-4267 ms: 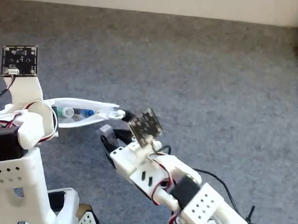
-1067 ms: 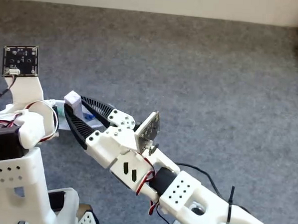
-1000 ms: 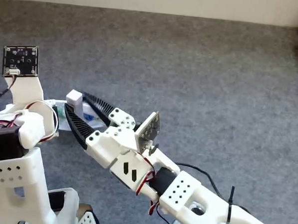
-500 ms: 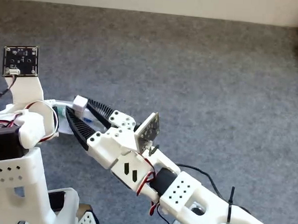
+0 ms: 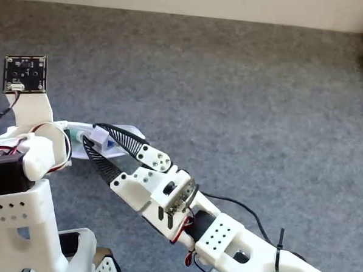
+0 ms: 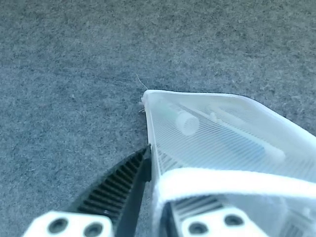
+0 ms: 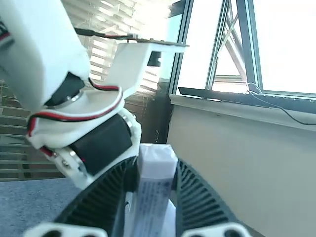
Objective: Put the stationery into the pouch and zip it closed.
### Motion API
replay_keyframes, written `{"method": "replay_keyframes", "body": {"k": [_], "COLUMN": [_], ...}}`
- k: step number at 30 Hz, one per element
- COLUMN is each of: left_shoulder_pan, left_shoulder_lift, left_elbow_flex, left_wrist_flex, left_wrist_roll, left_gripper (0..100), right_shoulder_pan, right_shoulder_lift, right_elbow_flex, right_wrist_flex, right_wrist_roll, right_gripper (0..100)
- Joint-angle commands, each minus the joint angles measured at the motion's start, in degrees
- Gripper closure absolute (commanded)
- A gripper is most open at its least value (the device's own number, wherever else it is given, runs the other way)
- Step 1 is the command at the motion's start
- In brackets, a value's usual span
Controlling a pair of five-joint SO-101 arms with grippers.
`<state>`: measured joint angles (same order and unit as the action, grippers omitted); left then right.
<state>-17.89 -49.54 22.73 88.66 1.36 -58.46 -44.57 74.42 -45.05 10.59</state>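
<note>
A translucent white pouch (image 5: 132,131) lies on the grey carpet beside the left arm, with stationery showing through its wall (image 6: 222,143). My left gripper (image 6: 153,163) is shut on the pouch's rim and holds its mouth up. My right gripper (image 5: 95,137) is shut on a small white eraser block (image 5: 101,135), right over the pouch's mouth. In the right wrist view the eraser (image 7: 155,180) stands upright between the black fingers (image 7: 195,197), close to the left arm's white body (image 7: 74,98).
Grey carpet (image 5: 262,103) stretches away to the right and far side. The left arm's camera board (image 5: 25,73) stands tall at the left. The right arm's cables (image 5: 250,213) trail at the near right.
My right gripper has rolled its wrist and come up with the eraser, to above the pouch's mouth. The left arm and pouch have stayed put.
</note>
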Motion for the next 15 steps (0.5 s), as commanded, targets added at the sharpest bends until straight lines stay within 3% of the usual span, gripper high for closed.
{"method": "replay_keyframes", "body": {"k": [1,7,12,15], "left_shoulder_pan": [0.7,0.7,0.7,0.7], "left_shoulder_lift": [-1.5,-1.5,-1.5,-1.5], "left_elbow_flex": [-0.1,-0.1,-0.1,-0.1], "left_wrist_flex": [-1.7,-1.7,-1.7,-1.7], "left_wrist_roll": [0.4,0.4,0.4,0.4], "left_gripper": [99,99,99,99], "right_shoulder_pan": [-0.1,-0.1,-0.2,-0.2], "right_shoulder_lift": [0.1,0.0,-0.2,-0.5], "right_elbow_flex": [-0.1,0.2,0.4,0.4], "right_wrist_flex": [-1.9,-1.8,-1.8,-1.8], "right_wrist_roll": [1.1,1.1,1.3,1.4], "right_gripper": [98.8,87.4,89.8,96.3]}}
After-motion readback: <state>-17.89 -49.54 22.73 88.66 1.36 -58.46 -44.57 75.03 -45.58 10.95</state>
